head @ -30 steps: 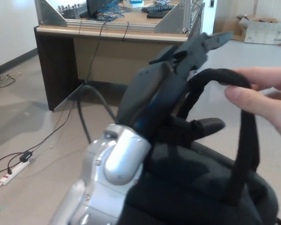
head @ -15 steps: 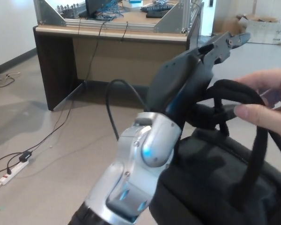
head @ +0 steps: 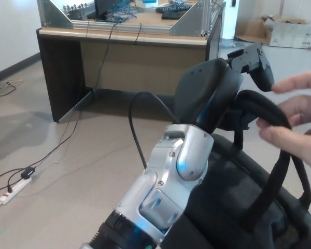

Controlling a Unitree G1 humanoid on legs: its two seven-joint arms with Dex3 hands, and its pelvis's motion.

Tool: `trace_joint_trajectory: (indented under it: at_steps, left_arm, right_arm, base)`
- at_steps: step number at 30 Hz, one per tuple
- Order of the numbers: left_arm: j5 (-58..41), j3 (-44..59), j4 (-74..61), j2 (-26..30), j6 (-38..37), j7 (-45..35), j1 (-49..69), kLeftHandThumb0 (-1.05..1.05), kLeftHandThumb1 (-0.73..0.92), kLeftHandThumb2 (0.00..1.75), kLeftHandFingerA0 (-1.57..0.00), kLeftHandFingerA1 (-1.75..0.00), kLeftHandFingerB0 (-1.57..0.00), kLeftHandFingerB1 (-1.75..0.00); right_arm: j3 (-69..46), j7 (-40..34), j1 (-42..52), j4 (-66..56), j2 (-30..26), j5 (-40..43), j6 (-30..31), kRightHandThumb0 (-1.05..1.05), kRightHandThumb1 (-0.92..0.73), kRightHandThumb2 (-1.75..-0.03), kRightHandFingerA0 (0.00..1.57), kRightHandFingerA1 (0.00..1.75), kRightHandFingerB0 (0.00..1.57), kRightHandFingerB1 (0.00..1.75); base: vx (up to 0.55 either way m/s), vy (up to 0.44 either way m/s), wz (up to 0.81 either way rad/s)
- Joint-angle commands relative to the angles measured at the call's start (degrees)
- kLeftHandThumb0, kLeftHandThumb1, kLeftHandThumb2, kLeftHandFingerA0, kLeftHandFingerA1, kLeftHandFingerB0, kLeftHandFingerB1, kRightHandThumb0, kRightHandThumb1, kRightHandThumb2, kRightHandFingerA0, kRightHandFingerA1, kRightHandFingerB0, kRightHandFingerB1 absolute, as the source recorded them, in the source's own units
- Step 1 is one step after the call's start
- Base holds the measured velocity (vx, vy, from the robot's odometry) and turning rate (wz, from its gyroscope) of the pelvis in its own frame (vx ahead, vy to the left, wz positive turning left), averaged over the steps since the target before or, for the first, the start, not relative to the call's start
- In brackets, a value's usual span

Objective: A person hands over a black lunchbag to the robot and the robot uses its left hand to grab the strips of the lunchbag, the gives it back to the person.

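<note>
Left hand raised, fingers curling on strips of black lunchbag; grip looks partial. Person's hand pinches same strips. Bag hangs below strips. Soft fabric, probably light; take at top loop.

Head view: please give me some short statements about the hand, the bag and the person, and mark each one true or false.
1. The left hand is at the straps of the bag. True.
2. The bag is white. False: it is black.
3. A person's hand holds the straps from the right side of the picture. True.
4. The bag lies on the desk. False: the bag is up near the camera, and the desk stands behind it.
5. A power strip lies on the floor at the left. True.
6. The robot's right hand holds the bag too. False: it is not in view.
</note>
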Motion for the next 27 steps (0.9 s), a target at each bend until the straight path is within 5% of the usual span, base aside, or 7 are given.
trace_joint_trajectory:
  at_steps: [1,12,27]
  left_arm:
    - [-0.9,3.6,3.0,0.5,-14.9,14.2,-2.7,-0.16,0.67,0.56,-0.77,-1.75,-0.52,-1.75]
    - [-0.9,9.2,0.6,4.0,-16.9,17.6,-2.4,-0.07,0.65,0.55,-0.78,-1.75,-0.51,-1.7]
    - [-0.9,20.8,-7.4,19.6,-21.0,21.7,2.0,-0.13,0.69,0.57,-0.82,-1.75,-0.53,-1.74]
  right_arm:
    - [0.1,0.0,-0.7,0.4,-1.1,-0.4,1.2,-0.42,-0.59,-0.57,0.59,0.46,0.38,0.33]
    - [0.7,-0.6,-0.8,0.8,-1.4,-1.0,1.4,-0.42,-0.61,-0.58,0.6,0.46,0.38,0.33]
    - [0.6,0.4,-1.4,1.0,-1.9,-0.9,1.9,-0.47,-0.61,-0.59,0.6,0.46,0.4,0.33]
  base:
    - [0.0,0.0,0.0]
    - [0.0,0.0,0.0]
    - [0.0,0.0,0.0]
